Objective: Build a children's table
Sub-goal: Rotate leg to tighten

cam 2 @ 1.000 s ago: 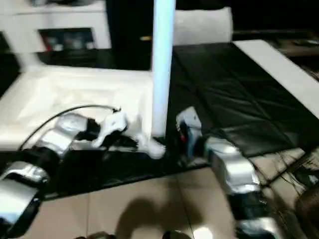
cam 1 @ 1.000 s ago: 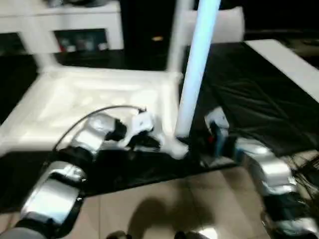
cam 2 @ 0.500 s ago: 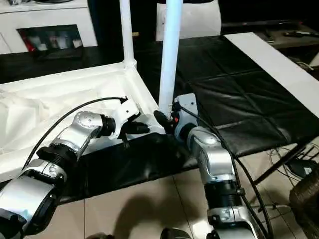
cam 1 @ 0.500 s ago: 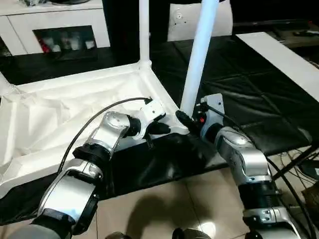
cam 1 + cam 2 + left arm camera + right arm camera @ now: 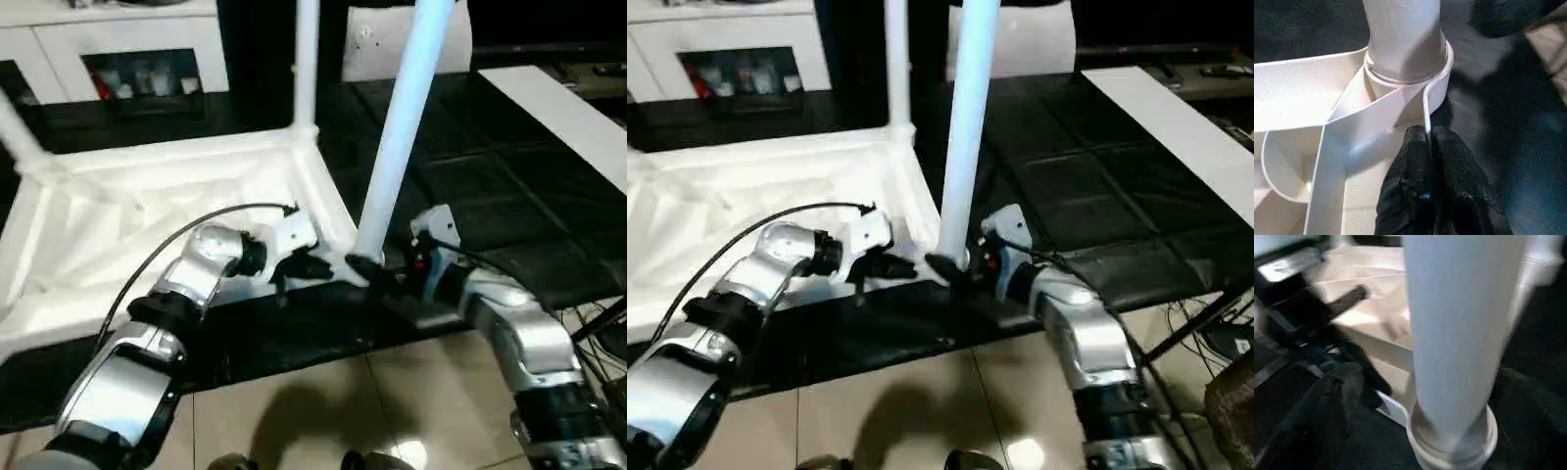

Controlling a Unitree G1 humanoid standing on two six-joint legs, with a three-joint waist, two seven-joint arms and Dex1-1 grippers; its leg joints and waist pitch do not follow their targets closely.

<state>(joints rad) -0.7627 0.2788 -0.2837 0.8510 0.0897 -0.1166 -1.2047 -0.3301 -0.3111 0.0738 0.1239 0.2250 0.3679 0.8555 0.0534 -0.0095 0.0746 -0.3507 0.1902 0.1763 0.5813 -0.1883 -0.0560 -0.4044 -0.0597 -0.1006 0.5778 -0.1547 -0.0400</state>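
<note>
Lying upside down on the black mat (image 5: pixel 470 186), the children's table (image 5: pixel 147 225) is pointing its legs upward. The left claw (image 5: pixel 1425 147) is pressing closed fingers against its rim. Only wrist views are revealing the corner socket (image 5: pixel 1454 440) seating the near leg (image 5: pixel 397 137); the right claw (image 5: pixel 367 274), grip unclear, is sitting beside it.
</note>
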